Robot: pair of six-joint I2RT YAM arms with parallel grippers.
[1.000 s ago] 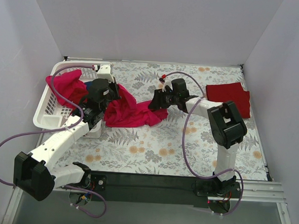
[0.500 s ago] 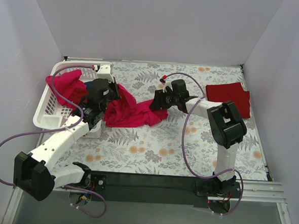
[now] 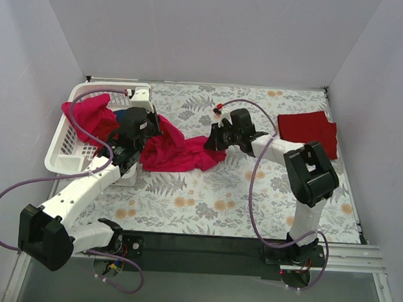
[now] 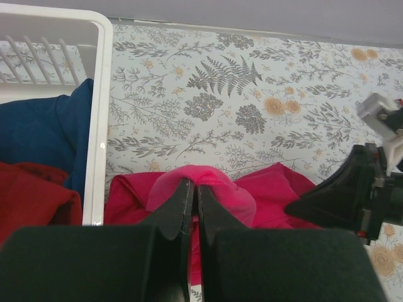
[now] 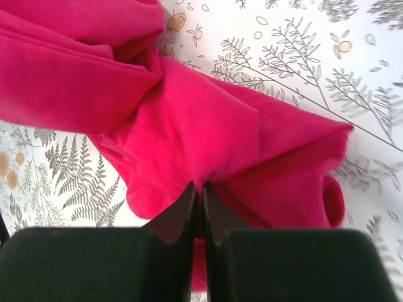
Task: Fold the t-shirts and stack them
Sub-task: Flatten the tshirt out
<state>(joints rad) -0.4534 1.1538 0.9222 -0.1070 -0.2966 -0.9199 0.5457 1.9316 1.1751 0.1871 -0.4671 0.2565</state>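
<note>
A crumpled bright pink-red t-shirt (image 3: 177, 153) lies on the floral table between both arms. My left gripper (image 3: 151, 131) is shut on a bunched fold at the shirt's left end (image 4: 217, 179), just beside the basket. My right gripper (image 3: 212, 142) is shut on a pinch of cloth at its right end (image 5: 208, 138). A second pink-red t-shirt (image 3: 91, 113) hangs over the white basket (image 3: 63, 153), with a blue t-shirt (image 4: 44, 126) inside. A dark red t-shirt (image 3: 308, 133) lies folded flat at the far right.
The basket's white rim (image 4: 101, 113) stands close to the left of my left fingers. The right arm's black wrist (image 4: 352, 189) shows at the right of the left wrist view. Grey walls close in the table on three sides.
My right gripper has shut on the right end of the pink-red t-shirt; a second ago its jaws stood apart. The left gripper has kept its hold and place.
</note>
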